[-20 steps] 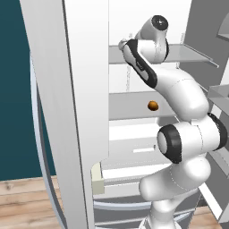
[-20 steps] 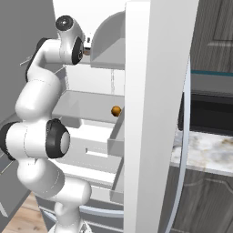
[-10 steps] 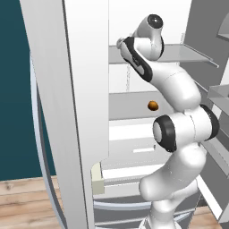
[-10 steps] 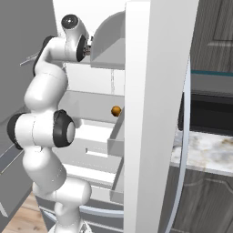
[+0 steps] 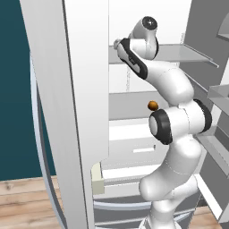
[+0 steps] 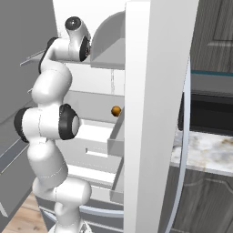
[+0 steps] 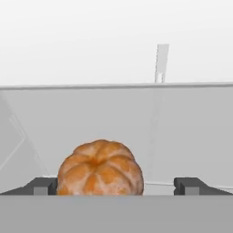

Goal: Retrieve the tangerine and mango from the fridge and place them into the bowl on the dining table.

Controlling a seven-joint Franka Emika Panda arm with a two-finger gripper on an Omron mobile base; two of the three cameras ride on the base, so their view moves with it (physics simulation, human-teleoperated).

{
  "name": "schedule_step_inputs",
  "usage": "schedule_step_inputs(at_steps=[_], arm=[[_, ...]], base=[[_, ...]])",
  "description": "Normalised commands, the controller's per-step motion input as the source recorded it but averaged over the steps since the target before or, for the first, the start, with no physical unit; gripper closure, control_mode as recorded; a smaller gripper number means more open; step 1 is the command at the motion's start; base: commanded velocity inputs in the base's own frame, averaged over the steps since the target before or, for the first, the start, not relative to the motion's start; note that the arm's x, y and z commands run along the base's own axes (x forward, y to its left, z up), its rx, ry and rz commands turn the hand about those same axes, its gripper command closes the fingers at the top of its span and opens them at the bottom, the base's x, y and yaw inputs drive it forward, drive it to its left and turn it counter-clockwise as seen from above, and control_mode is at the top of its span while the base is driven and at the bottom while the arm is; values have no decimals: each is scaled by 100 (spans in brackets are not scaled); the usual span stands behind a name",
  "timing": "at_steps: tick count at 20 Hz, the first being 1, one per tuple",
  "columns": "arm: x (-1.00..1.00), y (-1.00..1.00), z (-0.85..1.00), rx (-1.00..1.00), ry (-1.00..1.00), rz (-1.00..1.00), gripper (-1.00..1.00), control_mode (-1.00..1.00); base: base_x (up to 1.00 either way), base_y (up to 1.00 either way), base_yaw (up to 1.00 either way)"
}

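a white robot arm reaches into the open fridge (image 5: 85,89). the tangerine (image 7: 100,167) sits on a white shelf (image 5: 134,129), filling the hand view's 6 o'clock between the spread tips of the claw (image 7: 117,186), nearer the left tip and perhaps touching it. nothing is clamped. neither fruit is out, so every step toward the bowl on the table remains.

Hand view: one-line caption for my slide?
Open jaws straddle the tangerine on a white fridge shelf, nearer one finger.
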Motion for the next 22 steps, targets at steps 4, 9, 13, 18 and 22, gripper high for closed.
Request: schedule_step_inputs(at_steps=[4,9,13,18,22], arm=[[13,6,-9,0,1,0,-100,-100],[2,5,-9,0,3,0,-100,-100],[0,1,-13,0,3,0,-100,-100],[5,0,-5,0,0,0,-100,-100],[15,0,0,0,0,0,-100,-100]], base=[[0,0,0],[0,0,0],[0,0,0],[0,0,0],[0,0,0]])
